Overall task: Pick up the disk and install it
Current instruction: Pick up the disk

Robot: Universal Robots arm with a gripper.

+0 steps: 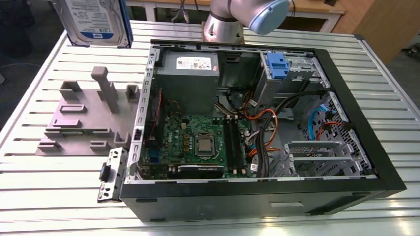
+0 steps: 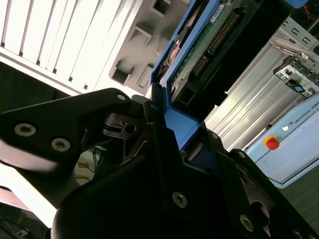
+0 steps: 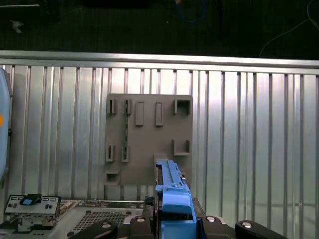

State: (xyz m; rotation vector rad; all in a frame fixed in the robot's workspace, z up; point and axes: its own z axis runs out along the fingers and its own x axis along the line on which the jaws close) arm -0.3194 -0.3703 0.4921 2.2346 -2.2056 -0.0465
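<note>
The tool (image 2: 180, 130) is clamped on the disk (image 1: 92, 20), with its black fingers (image 2: 157, 144) pressed against the blue side rails in the second wrist view. The disk hangs at the upper left of the exterior view, apart from the open computer case (image 1: 262, 195) on the counter (image 1: 39, 196). It is probably rigid, dense and smooth-skinned. Its bare circuit board looks fragile, so the rails are the soundest hold.

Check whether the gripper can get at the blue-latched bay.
Likely yes: the case lies open, nothing covers the bay from above. The gripper is shut on the disk; cables run close beside the bay.
</note>
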